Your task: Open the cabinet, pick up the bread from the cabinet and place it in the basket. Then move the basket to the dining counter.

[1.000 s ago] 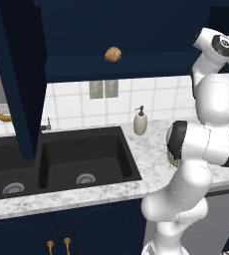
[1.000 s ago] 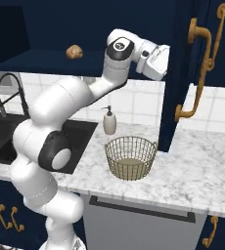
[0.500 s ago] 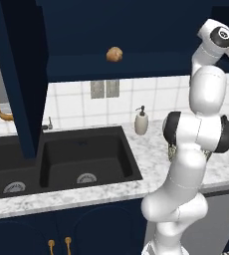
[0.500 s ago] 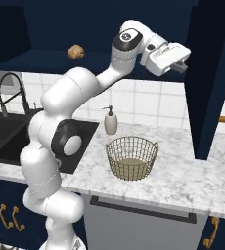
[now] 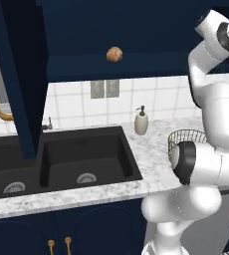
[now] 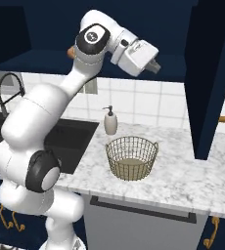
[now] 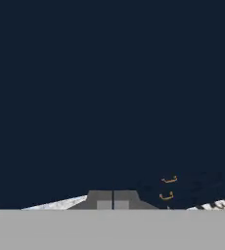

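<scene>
Hand point(image 6: 156, 66) closed, empty; bread point(image 5: 114, 54) on cabinet point(image 5: 136, 30) shelf.

Cabinet point(image 5: 136, 30) doors open; bread point(image 5: 114, 54) on its shelf. Empty wire basket point(image 6: 132, 157) upright on marble counter point(image 6: 183, 176).

Glossy white rounded arm point(image 6: 41, 122) links, dark round joint caps, boxy white hand, small dark-tipped pincer point(image 6: 155, 67).

pale tiled wall point(image 5: 76, 107) behind a marble counter point(image 6: 183, 176) with a black sink point(image 5: 61, 159) and navy base cabinets point(image 5: 61, 229).
</scene>
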Tool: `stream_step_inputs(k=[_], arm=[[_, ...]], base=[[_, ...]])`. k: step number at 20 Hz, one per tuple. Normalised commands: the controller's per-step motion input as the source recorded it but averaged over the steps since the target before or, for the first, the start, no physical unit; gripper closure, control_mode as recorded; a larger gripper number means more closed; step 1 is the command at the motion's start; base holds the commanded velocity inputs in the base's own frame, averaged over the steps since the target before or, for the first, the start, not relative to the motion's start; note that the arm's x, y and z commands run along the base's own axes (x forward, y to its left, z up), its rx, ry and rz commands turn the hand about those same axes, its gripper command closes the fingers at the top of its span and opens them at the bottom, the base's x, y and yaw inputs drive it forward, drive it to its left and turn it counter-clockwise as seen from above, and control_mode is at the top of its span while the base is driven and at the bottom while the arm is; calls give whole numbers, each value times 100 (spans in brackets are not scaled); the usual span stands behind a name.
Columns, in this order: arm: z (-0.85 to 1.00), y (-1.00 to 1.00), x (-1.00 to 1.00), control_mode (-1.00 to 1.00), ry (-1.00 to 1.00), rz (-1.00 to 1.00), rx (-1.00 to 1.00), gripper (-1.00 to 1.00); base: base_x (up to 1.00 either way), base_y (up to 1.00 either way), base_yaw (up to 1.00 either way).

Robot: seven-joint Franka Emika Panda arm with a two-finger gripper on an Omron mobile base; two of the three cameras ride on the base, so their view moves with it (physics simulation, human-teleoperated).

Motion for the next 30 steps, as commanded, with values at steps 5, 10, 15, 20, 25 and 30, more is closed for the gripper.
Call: stream_step_inputs(k=[5, 10, 15, 20, 25, 30], arm=[[6, 62, -98, -100, 5, 59, 0, 100], [33, 92, -50, -100, 26, 70, -1, 100], [44, 96, 0, -100, 38, 61, 7, 100], [21, 100, 3, -100, 36, 46, 7, 100], [-1, 83, 0, -100, -1, 30, 26, 100], [-47, 59, 10, -100, -22, 13, 37, 100]], base=[[0, 0, 0], [0, 0, 0], [0, 0, 0], [0, 0, 0], [0, 0, 0], [0, 0, 0]])
